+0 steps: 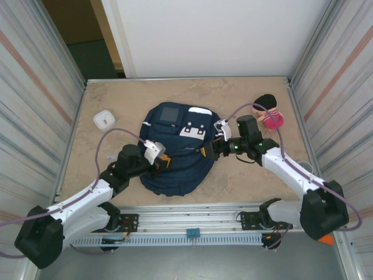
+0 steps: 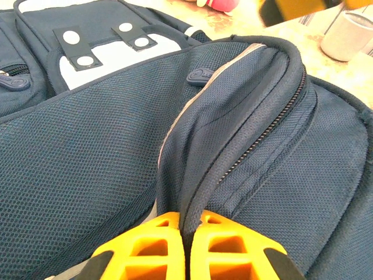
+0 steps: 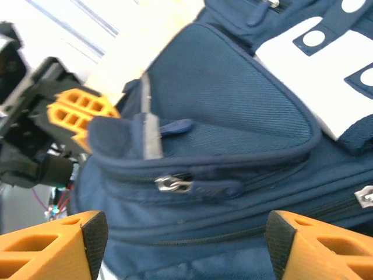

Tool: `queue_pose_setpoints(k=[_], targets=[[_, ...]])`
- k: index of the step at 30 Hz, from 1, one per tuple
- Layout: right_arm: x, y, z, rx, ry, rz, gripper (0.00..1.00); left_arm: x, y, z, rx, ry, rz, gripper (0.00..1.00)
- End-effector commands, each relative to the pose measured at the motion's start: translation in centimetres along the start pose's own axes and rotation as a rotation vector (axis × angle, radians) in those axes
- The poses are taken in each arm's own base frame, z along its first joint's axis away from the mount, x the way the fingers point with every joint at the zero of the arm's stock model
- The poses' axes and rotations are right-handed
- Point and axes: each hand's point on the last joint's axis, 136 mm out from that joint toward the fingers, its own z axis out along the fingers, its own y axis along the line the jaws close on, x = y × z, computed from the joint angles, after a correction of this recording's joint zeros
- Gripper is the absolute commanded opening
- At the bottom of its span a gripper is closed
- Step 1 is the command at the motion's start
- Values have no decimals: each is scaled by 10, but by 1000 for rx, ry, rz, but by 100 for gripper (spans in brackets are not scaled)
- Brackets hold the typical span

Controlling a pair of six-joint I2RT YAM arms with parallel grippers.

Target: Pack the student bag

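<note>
Top external view: the backpack [image 1: 175,153] is seen lying flat at the middle of the worktop [image 1: 116,99], front pockets turned up, its long axis running from the far edge towards the arms' bases. An arm is placed at each side of it. The left tool [image 1: 165,160] is clenched on the backpack: in the left wrist view its orange fingertips [image 2: 148,251] are pressed together on a raised fold of navy mesh, and a line of zip teeth [image 2: 259,137] runs away along the ridge. The right tool [image 1: 208,150] is set at the opposite side. In the right wrist view its fingers [image 3: 64,242] are spread wide with nothing gripped between them, so it is judged released.

The coming move is judged to turn on the zip pull [image 3: 173,184]. It lies straight ahead of the right tool, a little left of the midline between the spread fingers and apart from both, on a zip running crosswise to the tool's line of approach. The right arm is the nearer one. The left tool is seen beyond the fold, where the fabric is gathered. A forward reach and a closing on the pull would be called for. A small white box [image 1: 104,119] and a pink toy [image 1: 270,115] are seen on the worktop, apart from the backpack.
</note>
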Motion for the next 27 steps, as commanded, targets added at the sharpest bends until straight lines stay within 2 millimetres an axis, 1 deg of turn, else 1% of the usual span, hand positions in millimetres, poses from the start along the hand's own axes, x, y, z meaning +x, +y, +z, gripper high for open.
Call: queue_pose_setpoints(k=[1,6,8,12,16,21,23,27], targets=[[-19,-5,11,-10,-42,-5,75,-46,-9,-5,42,-134,41,0],[-17,7,28,-101,6,-12,77,-48,-9,-6,44,-140,46,0],[-13,16,32,-157,34,-8,77,-49,-9,-7,40,-141,49,0],[0,24,37,-222,89,12,73,-51,-8,-7,34,-146,54,0],[10,38,30,-284,125,20,66,-49,-7,-6,31,-140,57,0],[15,59,12,-349,129,-6,54,-48,-5,-5,23,-139,58,0],[16,68,4,-371,127,-18,51,-48,-5,-5,21,-138,58,0],[23,81,-6,-401,142,-26,47,-49,-5,-6,22,-139,59,0]])
